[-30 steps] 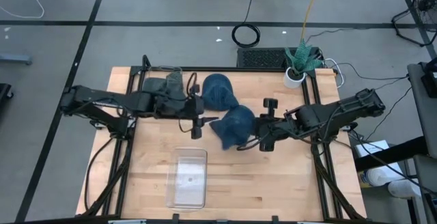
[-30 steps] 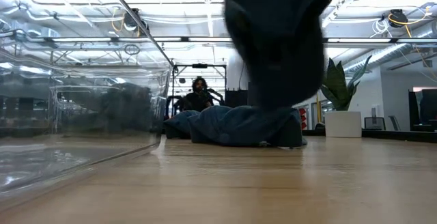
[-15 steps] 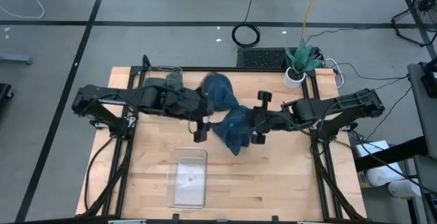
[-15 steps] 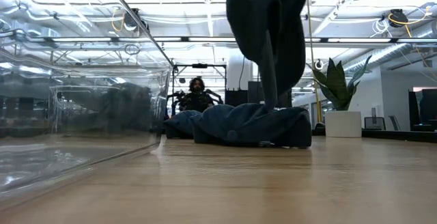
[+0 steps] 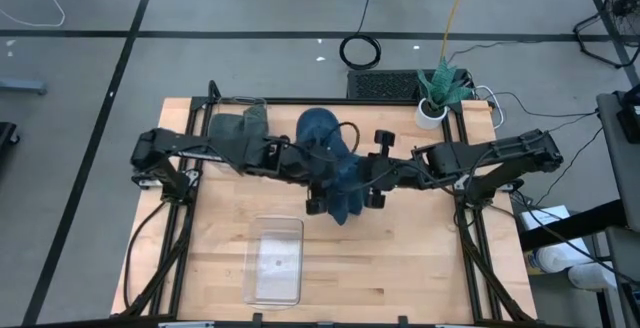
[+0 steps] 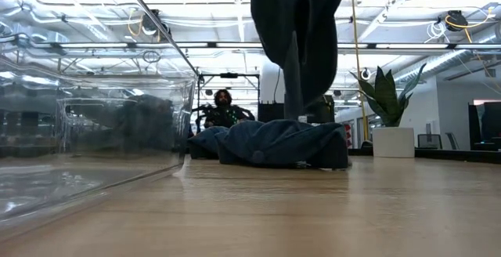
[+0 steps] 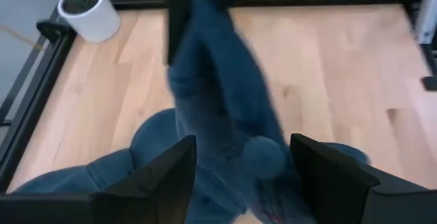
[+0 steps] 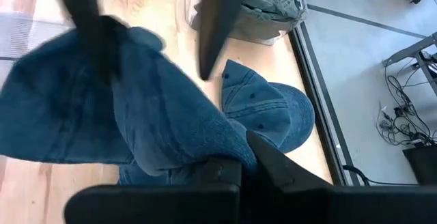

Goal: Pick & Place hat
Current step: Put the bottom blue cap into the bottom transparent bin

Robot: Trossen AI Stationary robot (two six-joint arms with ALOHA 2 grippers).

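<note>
A blue denim hat (image 5: 345,183) hangs in the air between my two grippers. It also shows in the low view as the dark hanging hat (image 6: 296,38). My right gripper (image 5: 368,183) is shut on it, reaching in from the table's right. My left gripper (image 7: 242,152) is open, with one finger on either side of the hanging hat (image 7: 218,108); I cannot tell whether it touches. A second blue hat (image 5: 318,128) lies on the table toward the far edge, and a grey-green hat (image 5: 240,126) lies to its left. My right gripper pinches a bunched fold of the blue hat (image 8: 205,145) between its two shut fingers. It comes slanting down from the table's right. The hat (image 6: 297,69) is lifted clear and hangs slack below the fingers, above the second blue hat (image 6: 274,143).
A clear plastic bin (image 5: 275,260) stands near the table's near edge, left of centre, and fills the left of the low view (image 6: 86,132). A white pot with a plant (image 5: 435,98) stands at the far right corner. Bare wood lies to the right of the bin.
My left gripper has moved toward the table's right and a little nearer, up to the hanging hat, so that its open fingers now straddle it. My right gripper has shifted slightly left and farther with the hat, which now hangs narrower.
</note>
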